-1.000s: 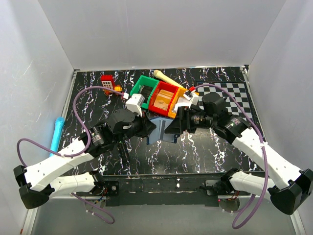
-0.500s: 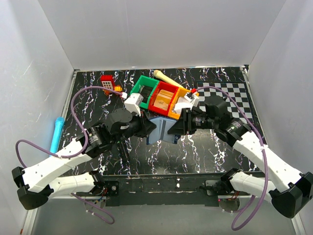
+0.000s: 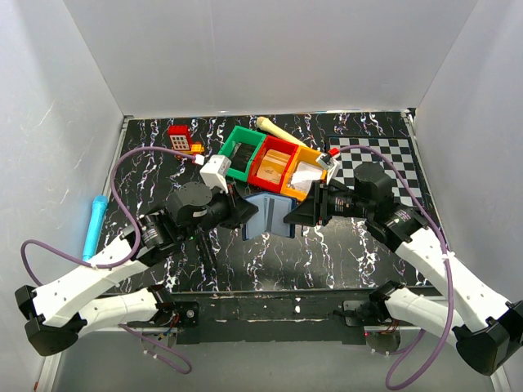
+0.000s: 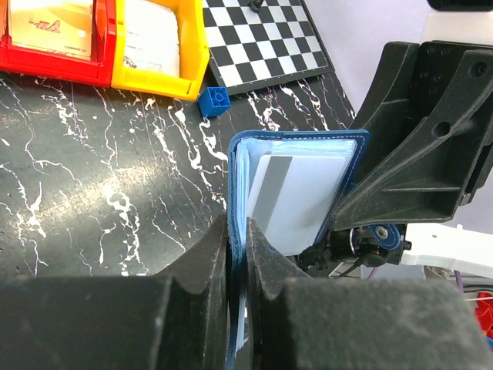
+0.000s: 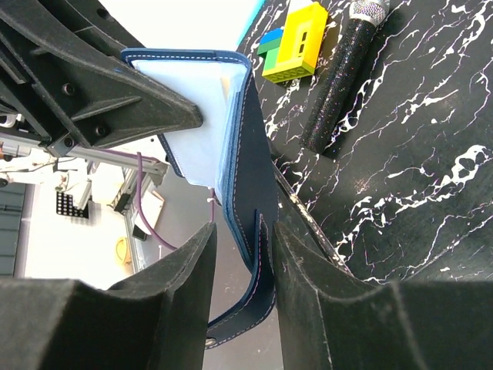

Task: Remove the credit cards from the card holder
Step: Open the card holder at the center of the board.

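Together, left tool (image 4: 237, 225) clenching a card holder (image 5: 250, 146) leaf, right tool closing on the other, orange card's (image 4: 54, 25) writing illegible.

**A lab for testing robots**

A left robot arm (image 3: 82, 282) and a right robot arm (image 3: 425, 245) are bolted to a black streaky table (image 3: 327, 261). Plain white walls (image 3: 270, 57) box it in. A checker board (image 3: 384, 155) lies on it.

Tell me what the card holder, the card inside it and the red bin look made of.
The card holder: probably leather or faux leather, matte navy, pale stitching along its edges. The card: likely plastic, smooth pale face with a grey stripe. The red bin: moulded plastic, slightly glossy, uniform colour.
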Controlling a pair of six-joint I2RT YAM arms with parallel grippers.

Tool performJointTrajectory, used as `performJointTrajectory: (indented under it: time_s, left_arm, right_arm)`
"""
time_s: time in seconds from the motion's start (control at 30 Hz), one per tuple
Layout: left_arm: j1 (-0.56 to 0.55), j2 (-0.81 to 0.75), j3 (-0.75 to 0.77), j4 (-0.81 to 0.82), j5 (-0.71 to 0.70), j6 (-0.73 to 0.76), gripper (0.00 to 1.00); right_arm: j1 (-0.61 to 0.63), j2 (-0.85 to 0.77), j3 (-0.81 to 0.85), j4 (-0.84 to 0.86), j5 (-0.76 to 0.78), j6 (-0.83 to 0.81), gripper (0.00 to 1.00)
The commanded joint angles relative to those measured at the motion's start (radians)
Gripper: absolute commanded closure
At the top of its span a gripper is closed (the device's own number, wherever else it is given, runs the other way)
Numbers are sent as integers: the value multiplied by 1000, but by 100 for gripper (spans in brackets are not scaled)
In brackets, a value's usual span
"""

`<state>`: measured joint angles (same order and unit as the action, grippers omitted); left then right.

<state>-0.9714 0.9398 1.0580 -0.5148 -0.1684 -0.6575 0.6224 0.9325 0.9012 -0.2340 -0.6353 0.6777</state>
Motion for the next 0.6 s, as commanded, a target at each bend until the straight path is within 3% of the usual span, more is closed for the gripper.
performJointTrajectory:
  time_s: [0.0, 0.2, 0.57]
  left_arm:
    - [11, -29, -9, 35, 4, -8, 100]
    - [22, -35, -19, 35, 9, -13, 100]
    - [28, -39, -35, 53, 27, -19, 100]
  right_arm:
    - [-7, -21, -1, 56, -35, 6, 58]
    - [-20, -31, -8, 62, -44, 14, 59]
    - [-24, -31, -21, 85, -56, 29, 78]
